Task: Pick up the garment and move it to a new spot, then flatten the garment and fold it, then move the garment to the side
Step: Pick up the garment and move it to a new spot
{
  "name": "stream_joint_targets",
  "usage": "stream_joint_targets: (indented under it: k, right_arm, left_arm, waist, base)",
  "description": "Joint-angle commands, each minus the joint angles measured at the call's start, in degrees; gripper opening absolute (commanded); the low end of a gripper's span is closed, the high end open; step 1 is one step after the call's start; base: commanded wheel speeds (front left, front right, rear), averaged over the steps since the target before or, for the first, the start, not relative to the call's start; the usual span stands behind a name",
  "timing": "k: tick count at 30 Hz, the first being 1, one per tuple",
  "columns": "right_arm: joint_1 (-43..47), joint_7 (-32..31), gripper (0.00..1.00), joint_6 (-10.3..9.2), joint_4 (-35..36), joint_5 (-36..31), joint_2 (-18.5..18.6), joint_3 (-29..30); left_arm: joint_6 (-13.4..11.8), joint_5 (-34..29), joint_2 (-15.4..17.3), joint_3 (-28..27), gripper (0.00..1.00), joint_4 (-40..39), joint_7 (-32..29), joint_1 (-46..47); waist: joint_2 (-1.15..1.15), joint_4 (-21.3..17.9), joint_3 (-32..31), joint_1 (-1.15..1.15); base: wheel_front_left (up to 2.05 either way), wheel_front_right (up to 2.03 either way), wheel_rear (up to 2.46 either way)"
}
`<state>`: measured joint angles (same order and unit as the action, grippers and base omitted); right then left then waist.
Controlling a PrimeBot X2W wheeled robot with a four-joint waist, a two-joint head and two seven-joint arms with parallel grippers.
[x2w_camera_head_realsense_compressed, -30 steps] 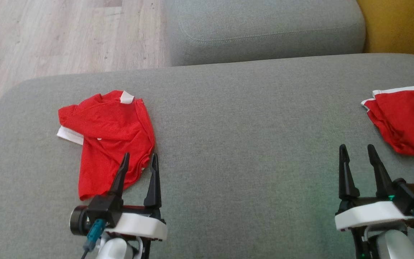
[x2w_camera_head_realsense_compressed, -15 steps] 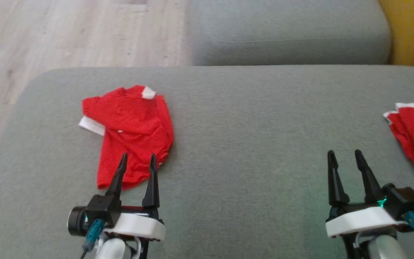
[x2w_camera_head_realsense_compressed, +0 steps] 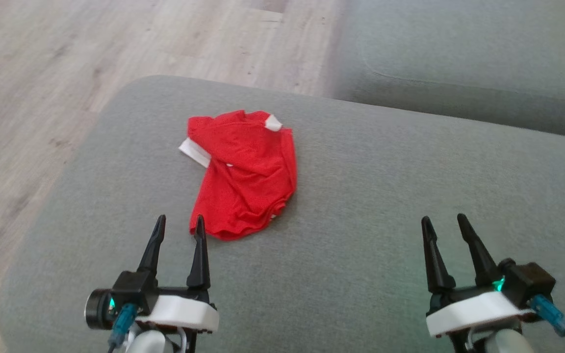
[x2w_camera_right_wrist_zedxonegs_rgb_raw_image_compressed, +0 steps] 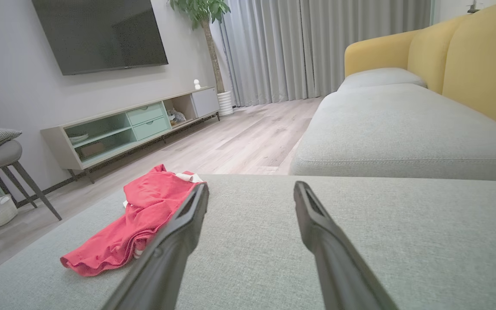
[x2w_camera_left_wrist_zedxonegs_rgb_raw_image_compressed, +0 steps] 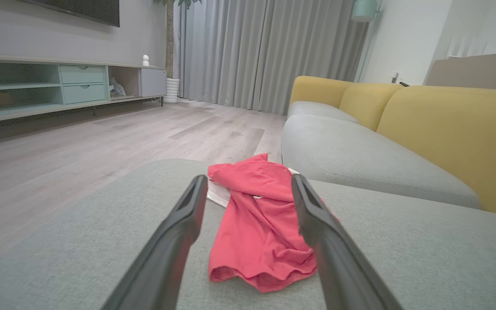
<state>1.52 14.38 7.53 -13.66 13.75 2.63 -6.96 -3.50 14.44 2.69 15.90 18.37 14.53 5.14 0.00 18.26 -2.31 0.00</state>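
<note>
The garment (x2w_camera_head_realsense_compressed: 243, 174), a crumpled red shirt with white trim, lies on the left half of the grey cushion (x2w_camera_head_realsense_compressed: 361, 235), towards its far edge. A white cuff shows at its left side and a white tab at its far edge.

The left gripper (x2w_camera_head_realsense_compressed: 179, 219) stands at the near left with its two fingers spread wide and nothing between them. Its right fingertip lies just beside the garment's near hem; contact appears unlikely, but the head view does not settle it.

The right gripper (x2w_camera_head_realsense_compressed: 443, 218) stands at the near right, well apart from the garment, fingers equally spread and empty.

Wooden floor (x2w_camera_head_realsense_compressed: 42, 73) lies beyond the cushion's left edge.
</note>
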Motion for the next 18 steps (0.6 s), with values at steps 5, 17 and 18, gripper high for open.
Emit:
stream_joint_targets:
  k: [5, 17, 18]
  right_arm:
    - [-0.69, 0.62, 1.00, -0.04, 2.07, 0.69, 0.25, -1.71]
    - [-2.35, 0.62, 1.00, -0.04, 2.92, -0.30, 0.25, -1.24]
    - [-2.73, 0.62, 1.00, -0.04, 3.07, -0.45, 0.25, -1.10]
  left_arm:
    - [0.17, -0.38, 0.19, -2.09, 1.00, -1.82, 0.47, 1.20]
    - [1.57, -1.73, 0.21, -1.86, 1.00, -0.91, 0.47, 6.03]
    - [2.01, -2.01, 0.24, -1.73, 1.00, -0.16, 0.47, 7.27]
  waist:
    - [0.00, 1.58, -0.19, 0.00]
    - [0.00, -2.12, 4.88, 0.00]
    - [0.00, -2.56, 5.66, 0.00]
  base:
    - [0.00, 0.00, 0.00]
    - [0.00, 0.00, 0.00]
    - [0.00, 0.00, 0.00]
